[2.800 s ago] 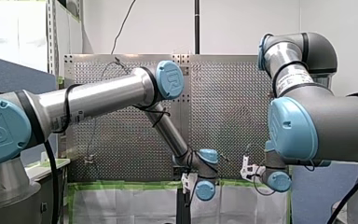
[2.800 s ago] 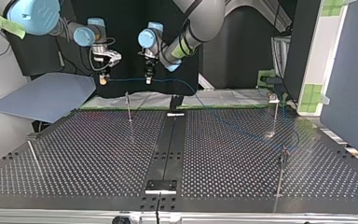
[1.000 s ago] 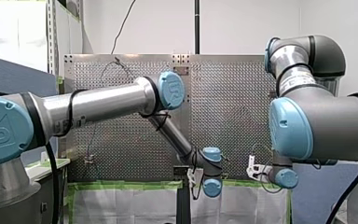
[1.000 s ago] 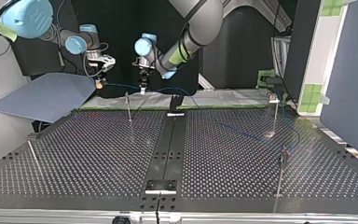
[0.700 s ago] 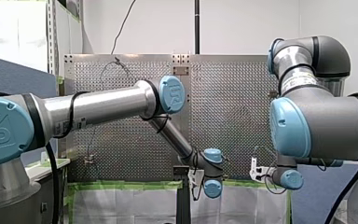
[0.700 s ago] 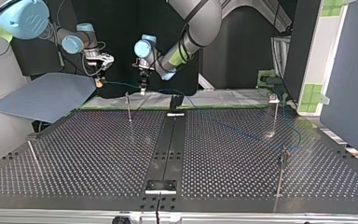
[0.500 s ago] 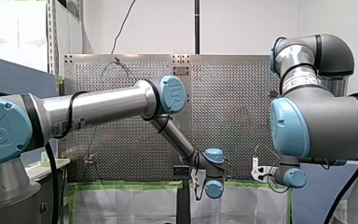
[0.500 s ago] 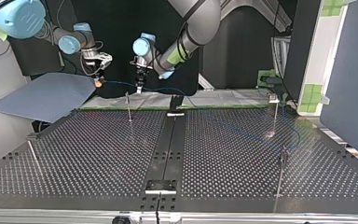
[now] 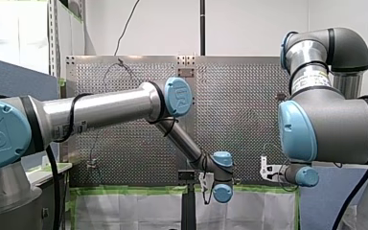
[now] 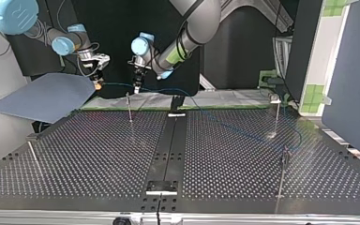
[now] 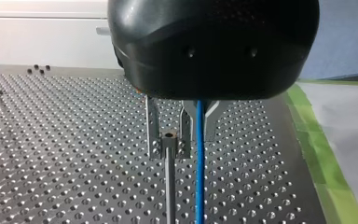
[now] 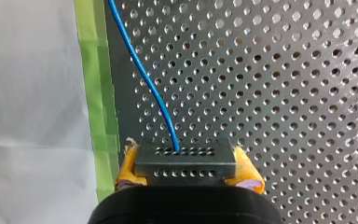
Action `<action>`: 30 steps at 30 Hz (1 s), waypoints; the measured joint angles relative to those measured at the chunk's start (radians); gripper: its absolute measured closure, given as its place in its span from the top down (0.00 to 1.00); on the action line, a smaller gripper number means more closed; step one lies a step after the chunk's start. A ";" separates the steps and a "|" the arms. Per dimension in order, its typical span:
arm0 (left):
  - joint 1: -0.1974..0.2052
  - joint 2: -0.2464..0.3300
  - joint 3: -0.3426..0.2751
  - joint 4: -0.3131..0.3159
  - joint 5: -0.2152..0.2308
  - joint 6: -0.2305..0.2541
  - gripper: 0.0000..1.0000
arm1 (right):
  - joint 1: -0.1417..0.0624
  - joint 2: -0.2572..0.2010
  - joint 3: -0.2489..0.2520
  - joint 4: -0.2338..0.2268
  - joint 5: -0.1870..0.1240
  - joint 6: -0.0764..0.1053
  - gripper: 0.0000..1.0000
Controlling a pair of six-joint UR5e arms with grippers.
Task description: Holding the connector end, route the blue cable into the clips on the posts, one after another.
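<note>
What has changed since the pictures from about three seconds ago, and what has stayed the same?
Both hands moved toward the top view's left and slightly down, carrying the blue cable along: my right hand, shut on the connector, and my left hand, now just above the nearest post. Nothing was picked up or let go. The other posts and the table stayed put.

Blue cable (image 12: 142, 74): thin and bright blue. It leaves the connector's holed face and slants away over the bench (image 12: 284, 93). In the left wrist view it runs straight, just beside a post (image 11: 169, 186) and outside its clip (image 11: 168, 138).
Connector (image 12: 185, 157): dark grey block with rows of small holes, clamped level between the right tool's (image 12: 187, 170) yellow pads (image 12: 248, 171).
Post: thin metal rod, upright.
Clip: small, square, on the post's top.
</note>
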 joint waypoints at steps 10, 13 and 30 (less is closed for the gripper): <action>0.017 0.000 0.007 -0.008 -0.007 -0.025 0.00 | 0.013 -0.001 -0.024 0.010 -0.005 0.003 0.00; 0.019 0.000 0.011 -0.009 -0.005 -0.026 0.00 | 0.017 -0.001 -0.048 0.030 0.001 0.004 0.00; 0.025 0.000 0.057 -0.058 0.047 -0.073 0.00 | 0.028 -0.002 -0.089 0.110 -0.066 -0.002 0.00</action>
